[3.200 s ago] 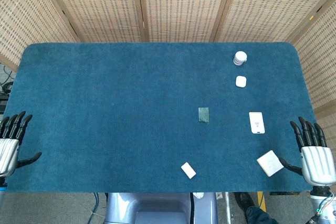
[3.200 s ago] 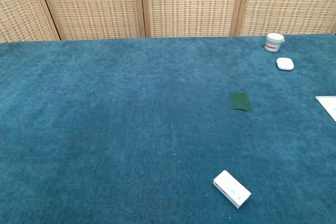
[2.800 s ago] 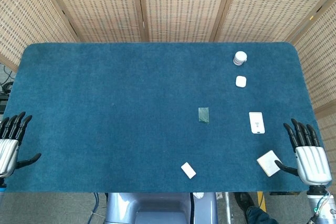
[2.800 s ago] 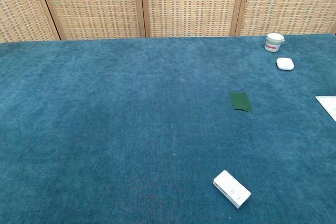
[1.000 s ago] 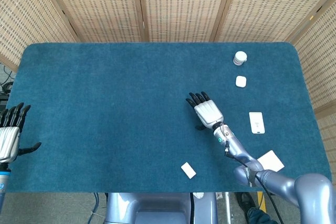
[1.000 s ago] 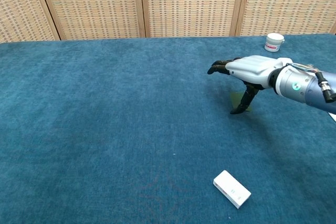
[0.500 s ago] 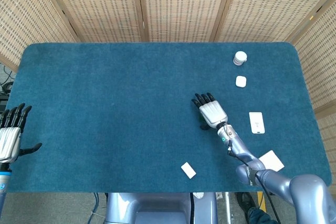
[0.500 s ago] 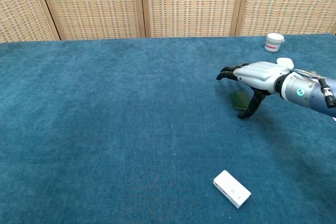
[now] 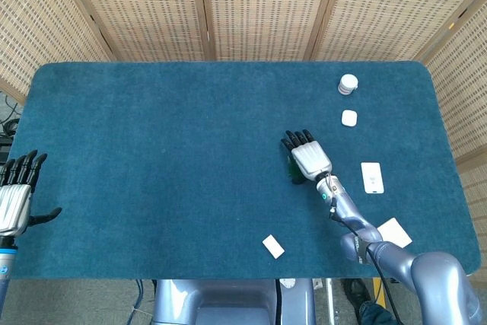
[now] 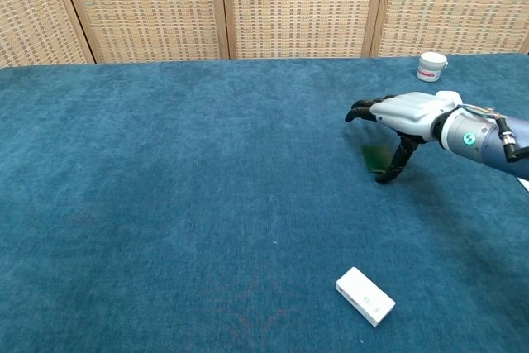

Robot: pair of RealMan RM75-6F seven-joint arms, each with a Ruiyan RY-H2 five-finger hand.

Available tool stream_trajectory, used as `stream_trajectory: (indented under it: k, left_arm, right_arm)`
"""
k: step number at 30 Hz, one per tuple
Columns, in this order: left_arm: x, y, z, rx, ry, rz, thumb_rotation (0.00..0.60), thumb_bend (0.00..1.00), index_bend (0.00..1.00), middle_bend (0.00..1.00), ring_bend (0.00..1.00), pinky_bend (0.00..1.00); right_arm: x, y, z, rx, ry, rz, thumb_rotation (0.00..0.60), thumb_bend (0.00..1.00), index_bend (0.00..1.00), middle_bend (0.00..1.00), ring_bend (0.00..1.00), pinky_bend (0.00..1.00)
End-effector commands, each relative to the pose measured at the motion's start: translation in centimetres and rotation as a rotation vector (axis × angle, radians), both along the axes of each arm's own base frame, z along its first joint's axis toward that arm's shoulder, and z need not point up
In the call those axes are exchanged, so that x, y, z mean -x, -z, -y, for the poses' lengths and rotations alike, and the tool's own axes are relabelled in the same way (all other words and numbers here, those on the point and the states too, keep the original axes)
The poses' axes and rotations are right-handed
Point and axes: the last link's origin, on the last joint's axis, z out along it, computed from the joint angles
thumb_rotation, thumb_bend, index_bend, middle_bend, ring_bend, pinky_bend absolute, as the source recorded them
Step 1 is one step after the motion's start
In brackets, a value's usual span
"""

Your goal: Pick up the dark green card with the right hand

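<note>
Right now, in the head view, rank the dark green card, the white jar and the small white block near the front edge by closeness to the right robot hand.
1. dark green card, directly under the right robot hand
2. white jar, near the far edge, to its right
3. small white block, nearer the front edge, to its left

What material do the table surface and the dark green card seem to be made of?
Table surface: apparently blue carpet or felt, matte, with a mottled nap. Dark green card: thin and flat, perhaps plastic or paper; mostly hidden under the right hand, so its finish is unclear.
</note>
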Motion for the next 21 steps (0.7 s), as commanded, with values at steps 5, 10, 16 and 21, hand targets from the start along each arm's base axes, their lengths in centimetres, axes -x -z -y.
stream_trajectory:
  k: [5, 10, 16, 21]
  left_arm:
    - [0.0, 0.0, 0.1, 0.001, 0.001, 0.001, 0.6, 0.0, 0.0, 0.0, 0.0, 0.0]
    - [-0.1, 0.1, 0.1, 0.001, 0.002, -0.001, 0.6, 0.0, 0.0, 0.0, 0.0, 0.0]
    - [-0.1, 0.1, 0.1, 0.004, 0.002, -0.004, 0.6, 0.0, 0.0, 0.0, 0.0, 0.0]
    - [-0.1, 0.2, 0.1, 0.005, -0.001, -0.007, 0.6, 0.0, 0.0, 0.0, 0.0, 0.0]
  right_arm:
    - [-0.1, -1.0, 0.9, 0.037, -0.006, -0.016, 0.6, 0.23, 0.09, 0.0, 0.0, 0.0]
    - [-0.2, -2.1, 1.2, 0.069, -0.023, -0.012, 0.6, 0.23, 0.09, 0.0, 0.0, 0.0]
    - [-0.7, -3.4, 0.8, 0.115, -0.057, 0.039, 0.6, 0.23, 0.09, 0.0, 0.0, 0.0]
    - [-0.8, -3.7, -0.4, 0.074, -0.045, 0.096, 0.6, 0.23, 0.09, 0.0, 0.0, 0.0]
